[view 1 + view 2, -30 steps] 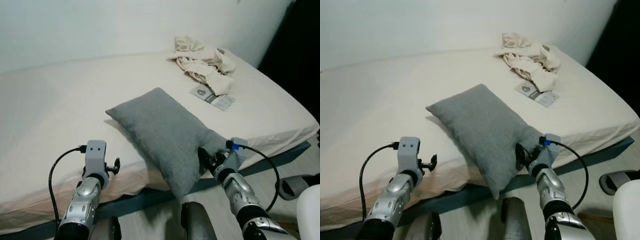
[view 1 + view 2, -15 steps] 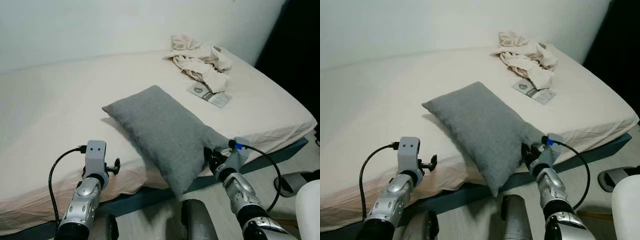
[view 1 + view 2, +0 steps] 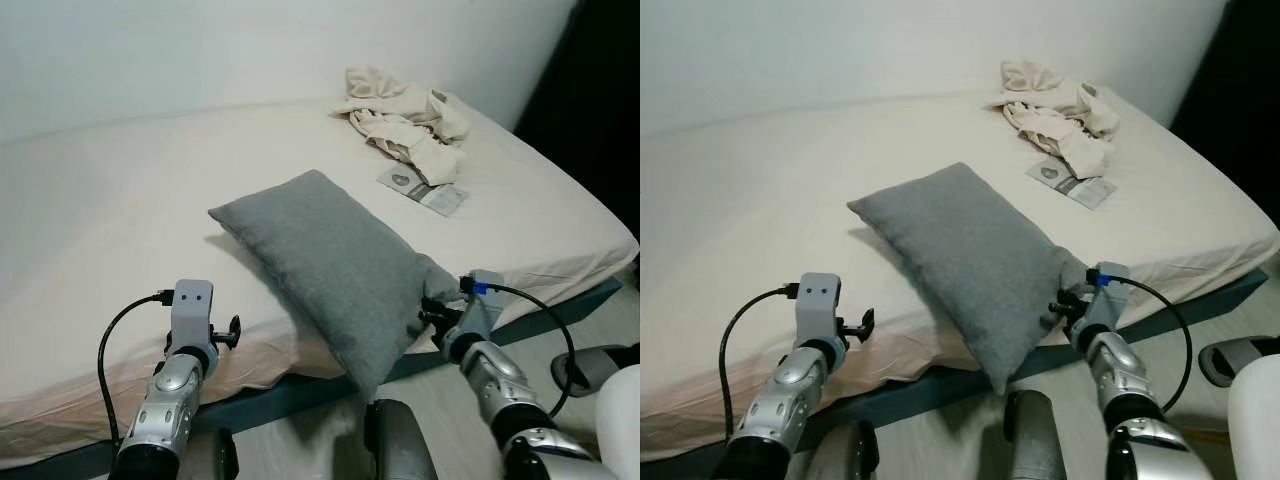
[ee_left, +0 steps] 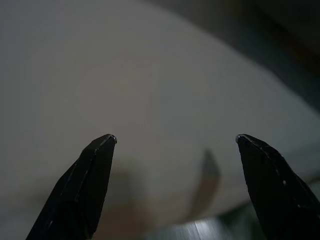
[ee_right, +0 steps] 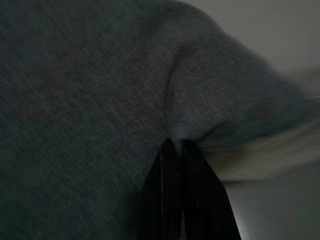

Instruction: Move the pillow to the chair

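Right wrist view: right gripper [image 5: 176, 145] pinches one grey pillow [image 3: 335, 260]; left gripper [image 4: 175, 140] spread.

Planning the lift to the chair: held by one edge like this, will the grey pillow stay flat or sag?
Probably sag: the pillow puckers where the right hand pinches it, so it looks soft. One corner already droops over the bed edge. It is likely light for its bulk, yet may swing from one grip.
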`<state>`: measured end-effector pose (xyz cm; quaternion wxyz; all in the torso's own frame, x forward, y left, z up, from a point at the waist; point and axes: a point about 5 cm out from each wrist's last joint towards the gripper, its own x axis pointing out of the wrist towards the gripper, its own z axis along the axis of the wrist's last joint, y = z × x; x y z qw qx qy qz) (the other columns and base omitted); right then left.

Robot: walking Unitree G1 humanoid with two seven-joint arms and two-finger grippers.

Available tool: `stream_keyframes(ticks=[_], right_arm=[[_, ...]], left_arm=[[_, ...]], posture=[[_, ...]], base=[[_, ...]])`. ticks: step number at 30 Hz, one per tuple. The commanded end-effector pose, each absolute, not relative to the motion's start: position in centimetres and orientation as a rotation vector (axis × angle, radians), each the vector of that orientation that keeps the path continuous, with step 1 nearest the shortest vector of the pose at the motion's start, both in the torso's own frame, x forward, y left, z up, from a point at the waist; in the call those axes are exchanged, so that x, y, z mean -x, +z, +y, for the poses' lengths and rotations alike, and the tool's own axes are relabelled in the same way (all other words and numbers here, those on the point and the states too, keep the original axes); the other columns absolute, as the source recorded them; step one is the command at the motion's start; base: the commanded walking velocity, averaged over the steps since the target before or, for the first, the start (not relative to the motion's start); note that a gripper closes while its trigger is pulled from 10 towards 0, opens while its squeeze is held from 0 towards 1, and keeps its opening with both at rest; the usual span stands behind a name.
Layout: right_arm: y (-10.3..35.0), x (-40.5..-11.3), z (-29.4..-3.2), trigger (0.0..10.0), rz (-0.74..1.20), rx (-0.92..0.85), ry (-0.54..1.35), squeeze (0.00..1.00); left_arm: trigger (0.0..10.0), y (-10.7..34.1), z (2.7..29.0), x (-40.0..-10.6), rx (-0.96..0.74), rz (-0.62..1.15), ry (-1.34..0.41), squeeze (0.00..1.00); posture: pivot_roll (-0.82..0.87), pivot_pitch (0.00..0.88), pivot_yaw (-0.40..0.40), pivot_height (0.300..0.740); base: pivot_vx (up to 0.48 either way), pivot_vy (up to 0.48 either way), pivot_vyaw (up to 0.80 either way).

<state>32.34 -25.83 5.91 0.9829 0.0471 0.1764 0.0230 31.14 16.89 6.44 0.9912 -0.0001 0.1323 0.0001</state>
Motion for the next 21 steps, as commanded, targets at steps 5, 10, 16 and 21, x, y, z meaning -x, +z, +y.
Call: stream_keyframes(ticks=[5, 10, 16, 21], right_arm=[[9.5, -30.9, -34.5, 0.0, 0.349, 0.162, -0.313, 0.00], [11.3, -30.4, -36.7, 0.0, 0.299, 0.227, -0.408, 0.00], [12.7, -30.5, -37.6, 0.0, 0.251, 0.243, -0.460, 0.00], [12.5, -30.7, -37.2, 0.0, 0.252, 0.237, -0.461, 0.00]], left_arm=[[10.0, 7.6, 16.2, -32.9, 0.074, 0.268, -0.063, 0.00], [10.0, 9.0, 15.6, -34.2, 0.189, 0.245, -0.094, 0.00], [10.0, 11.7, 14.4, -36.0, 0.634, 0.238, -0.275, 0.00], [10.0, 11.5, 13.6, -35.8, 0.676, 0.302, -0.418, 0.02]], posture=[[-0.04, 0.138, -0.011, 0.571], [-0.05, 0.141, 0.000, 0.571], [-0.05, 0.142, -0.001, 0.571], [-0.05, 0.142, -0.003, 0.571]], base=[[0.000, 0.000, 0.00], [0.000, 0.000, 0.00], [0.000, 0.000, 0.00], [0.000, 0.000, 0.00]])
